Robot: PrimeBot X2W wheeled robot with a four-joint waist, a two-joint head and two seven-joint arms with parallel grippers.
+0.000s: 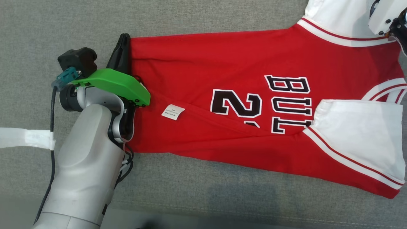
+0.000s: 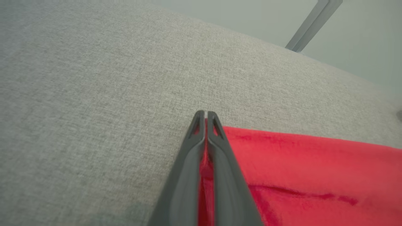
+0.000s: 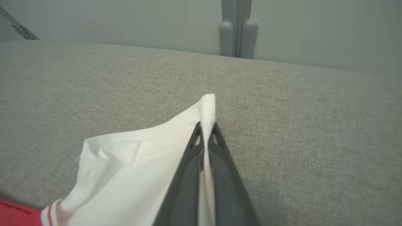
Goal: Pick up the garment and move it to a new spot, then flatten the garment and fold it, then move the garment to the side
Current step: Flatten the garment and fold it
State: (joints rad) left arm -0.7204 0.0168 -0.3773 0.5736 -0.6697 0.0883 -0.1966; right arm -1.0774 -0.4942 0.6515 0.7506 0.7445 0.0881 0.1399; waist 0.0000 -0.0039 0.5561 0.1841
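— Where the left gripper [image 2: 205, 115] comes to its tips, what sits between the two fingers?
— Red cloth. The fingers are pressed together on the hem corner of the basketball jersey [image 2: 301, 166], and a sliver of red shows in the slit between them. In the head view that gripper lies along the jersey's left-hand edge, at its far corner, beside the green plate [image 1: 117, 84] on the wrist.
— And the right gripper [image 3: 207, 126]?
— Clamped as well, on the white sleeve [image 3: 125, 169]. The sleeve's edge runs up between the fingers and pokes out just past the tips.
— Where does the jersey lie as a whole?
— It is spread across the grey woven surface [image 1: 197, 197], hem towards the head view's left, shoulders towards its right. It is red, with white sleeves edged in red and white stripes and black lettering [image 1: 287, 105] outlined in white on the chest.
— Flat?
— Mostly. The near side is folded over in a long slanting crease that hides part of the lettering, and the near sleeve [image 1: 359, 133] lies on top of the chest. A small white label [image 1: 173, 112] rests on the red cloth just right of the left wrist.
— Anything else around?
— A white strip [image 1: 25, 138] lies on the surface left of the forearm. A grey post [image 3: 238, 31] stands beyond the surface's far edge in the right wrist view.
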